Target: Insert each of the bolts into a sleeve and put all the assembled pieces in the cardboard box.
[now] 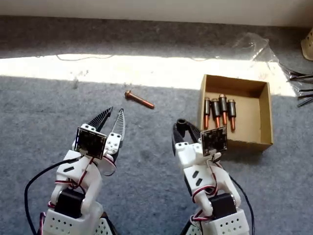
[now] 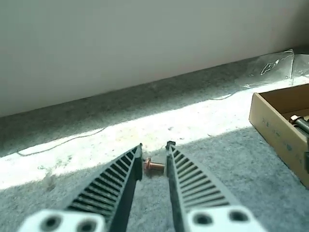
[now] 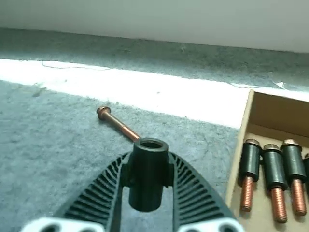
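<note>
Nearest the arms, the left gripper [image 1: 116,110] is hanging over the grey carpet [image 1: 44,122] with its jaws spread and nothing between them. The right gripper [image 1: 184,126] is pinching a black sleeve [image 3: 149,180] upright, its bore facing up. Just beyond them the one loose bolt [image 1: 139,100] is lying flat on the carpet, apart from both grippers. Its head is pointing away from the box [image 1: 267,112] and is showing in the gap between the left jaws in that arm's wrist view. The box is sitting just beside the right gripper and holding four assembled pieces [image 1: 219,111] side by side, their threaded ends pointing back toward the arms. On this evidence the job is looking mostly done, with four pairs boxed. What is remaining appears to be the last pair: picking up the bolt, seating it in the held sleeve and setting the piece in with the others. Nothing is lying between the left gripper and the bolt, and the box's near side is probably all the right arm is needing to clear. Farther off, a band of sunlight [image 1: 171,68] is crossing the carpet and a thin wire [image 1: 78,58] is trailing along it. A clear bag [image 1: 252,45] is lying beyond the box, and dark thin items [image 1: 303,90], too small to identify, are poking in from the edge.
</note>
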`<state>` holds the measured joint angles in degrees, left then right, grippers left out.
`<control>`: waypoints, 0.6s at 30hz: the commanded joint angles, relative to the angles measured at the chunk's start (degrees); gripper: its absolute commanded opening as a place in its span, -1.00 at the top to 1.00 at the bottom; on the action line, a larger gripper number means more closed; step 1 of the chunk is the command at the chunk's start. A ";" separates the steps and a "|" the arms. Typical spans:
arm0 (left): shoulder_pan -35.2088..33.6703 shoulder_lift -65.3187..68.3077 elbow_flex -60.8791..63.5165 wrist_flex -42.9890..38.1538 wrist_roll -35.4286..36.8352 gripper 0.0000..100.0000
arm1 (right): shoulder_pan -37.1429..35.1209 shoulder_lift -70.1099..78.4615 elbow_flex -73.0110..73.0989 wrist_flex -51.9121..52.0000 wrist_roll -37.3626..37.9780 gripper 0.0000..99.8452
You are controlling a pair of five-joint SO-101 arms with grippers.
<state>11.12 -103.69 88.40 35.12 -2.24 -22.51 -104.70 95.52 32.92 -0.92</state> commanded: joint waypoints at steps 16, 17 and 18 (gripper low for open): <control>0.84 34.95 -26.77 2.46 -0.09 0.82 | -0.40 -0.57 4.44 -5.41 -0.26 0.99; 0.84 37.85 -28.09 1.41 -0.09 0.82 | -0.22 -0.57 4.53 -5.41 -0.26 0.99; 0.84 40.40 -29.23 0.26 -0.09 0.82 | -0.13 -0.57 4.53 -5.41 -0.26 0.99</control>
<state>11.03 -73.89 66.68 38.29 -2.24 -23.56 -104.70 95.60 29.41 -0.92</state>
